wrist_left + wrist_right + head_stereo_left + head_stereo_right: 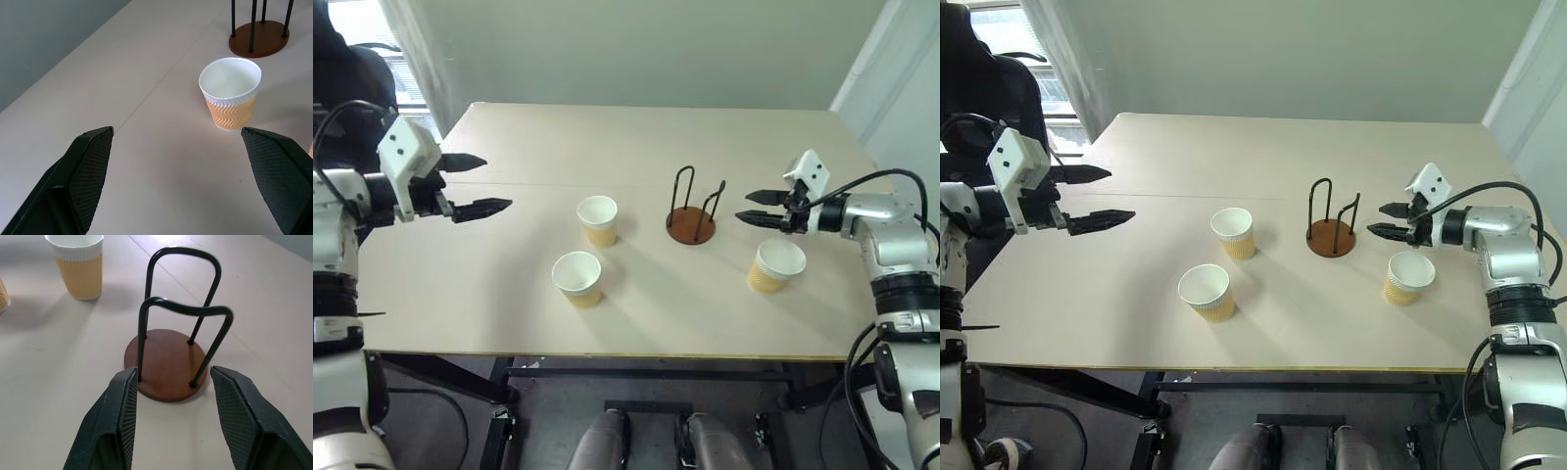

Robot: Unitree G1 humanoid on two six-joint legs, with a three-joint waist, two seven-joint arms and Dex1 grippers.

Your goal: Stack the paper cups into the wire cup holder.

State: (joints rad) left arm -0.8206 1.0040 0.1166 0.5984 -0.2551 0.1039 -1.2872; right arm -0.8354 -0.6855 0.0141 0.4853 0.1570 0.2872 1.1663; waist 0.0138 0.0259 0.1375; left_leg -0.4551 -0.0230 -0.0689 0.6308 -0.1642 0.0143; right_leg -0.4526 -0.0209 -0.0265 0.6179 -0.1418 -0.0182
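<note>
- Cups sitting upright on table, holder standing empty between them.
- Left gripper hovering, fingers gaping wide, holding nothing.
- Right gripper hovering beside holder, fingers parted, empty.

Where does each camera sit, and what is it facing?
Head stereo pair: looks down over the table, three paper cups, wire cup holder, both arms.
Left wrist: along the open left hand at the cup nearest the holder.
Right wrist: along the open right hand at the holder.
Shared: holder and that cup.
</note>
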